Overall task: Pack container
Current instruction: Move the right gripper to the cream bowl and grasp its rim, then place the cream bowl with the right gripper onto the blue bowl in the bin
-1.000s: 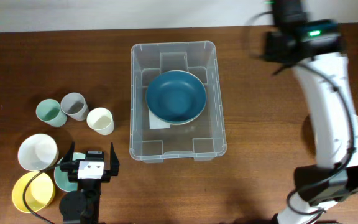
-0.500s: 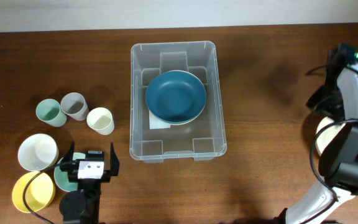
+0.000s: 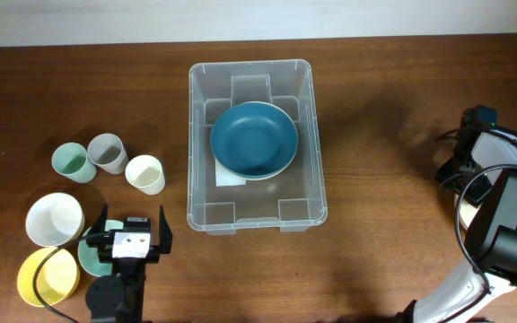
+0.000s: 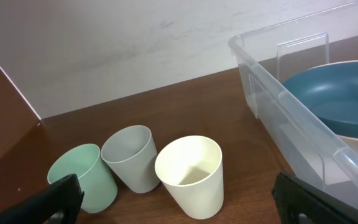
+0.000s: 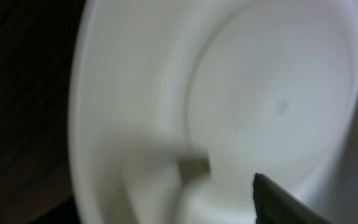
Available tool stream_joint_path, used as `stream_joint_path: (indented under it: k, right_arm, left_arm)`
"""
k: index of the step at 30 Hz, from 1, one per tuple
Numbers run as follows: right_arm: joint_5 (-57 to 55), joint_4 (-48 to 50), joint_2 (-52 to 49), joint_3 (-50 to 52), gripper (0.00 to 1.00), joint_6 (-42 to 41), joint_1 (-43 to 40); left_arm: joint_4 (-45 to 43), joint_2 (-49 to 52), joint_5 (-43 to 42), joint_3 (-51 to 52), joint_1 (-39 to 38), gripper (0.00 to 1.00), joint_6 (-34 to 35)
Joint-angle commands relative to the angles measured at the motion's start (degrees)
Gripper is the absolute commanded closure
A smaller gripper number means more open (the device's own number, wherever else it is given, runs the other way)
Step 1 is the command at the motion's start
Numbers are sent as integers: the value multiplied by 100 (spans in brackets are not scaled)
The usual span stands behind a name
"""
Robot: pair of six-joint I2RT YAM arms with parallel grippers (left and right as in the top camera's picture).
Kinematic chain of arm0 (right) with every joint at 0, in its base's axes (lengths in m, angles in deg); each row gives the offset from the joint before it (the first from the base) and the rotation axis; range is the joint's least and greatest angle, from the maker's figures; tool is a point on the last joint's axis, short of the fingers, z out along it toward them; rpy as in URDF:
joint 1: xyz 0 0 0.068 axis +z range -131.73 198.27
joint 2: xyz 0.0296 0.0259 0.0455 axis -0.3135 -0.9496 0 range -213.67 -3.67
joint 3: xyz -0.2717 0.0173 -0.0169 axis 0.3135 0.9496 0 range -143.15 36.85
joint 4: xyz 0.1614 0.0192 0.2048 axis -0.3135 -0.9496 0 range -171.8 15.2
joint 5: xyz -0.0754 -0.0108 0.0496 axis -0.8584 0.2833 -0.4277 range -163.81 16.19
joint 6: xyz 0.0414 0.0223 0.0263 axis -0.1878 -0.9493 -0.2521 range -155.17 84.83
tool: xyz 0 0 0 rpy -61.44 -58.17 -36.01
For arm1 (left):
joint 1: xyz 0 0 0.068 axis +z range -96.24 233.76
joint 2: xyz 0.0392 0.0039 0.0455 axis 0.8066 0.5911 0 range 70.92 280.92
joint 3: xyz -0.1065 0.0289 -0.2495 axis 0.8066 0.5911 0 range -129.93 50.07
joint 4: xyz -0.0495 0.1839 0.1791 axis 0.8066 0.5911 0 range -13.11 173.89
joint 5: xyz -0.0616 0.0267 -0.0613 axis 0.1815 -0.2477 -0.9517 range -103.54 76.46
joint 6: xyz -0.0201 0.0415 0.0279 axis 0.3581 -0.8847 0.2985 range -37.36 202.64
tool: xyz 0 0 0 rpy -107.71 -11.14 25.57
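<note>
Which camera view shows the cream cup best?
The left wrist view: the cream cup stands close and whole, its inside visible. The overhead view shows the cream cup small, from above. The right wrist view does not show it.

Robot lab / test bench, not a home: bare wood table [image 3: 384,90] vs plain white wall [image 4: 135,43], cabled arm [image 3: 508,199] at the edge, cups [image 3: 108,152], bowls [image 3: 54,218] & clear bin [image 3: 251,65] in neat groups.
</note>
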Motion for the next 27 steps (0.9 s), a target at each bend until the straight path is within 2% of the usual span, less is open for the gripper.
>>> stream_joint_path:
  k: [1, 7, 11, 15, 19, 23, 27]
  right_arm:
    - [-275, 127, -92, 234, 43, -26, -22]
    - [-275, 142, -92, 234, 78, -26, -20]
    - [-273, 149, -92, 234, 96, -24, -20]
    - [-146, 122, -59, 155, 96, 225, 22]
    - [13, -249, 293, -511, 96, 715, 391]
    - [352, -573, 741, -1578, 96, 1615, 1154]
    - [922, -887, 966, -2837, 96, 2741, 2321]
  left_arm:
    - [-17, -33, -46, 50, -7, 0, 37]
    - [-17, -33, -46, 50, -7, 0, 37]
    - [-15, -33, -46, 50, -7, 0, 37]
    - [-17, -33, -46, 50, -7, 0, 37]
    - [-17, -33, -46, 50, -7, 0, 37]
    - [-17, -33, -46, 50, -7, 0, 37]
    - [-17, -33, -46, 50, -7, 0, 37]
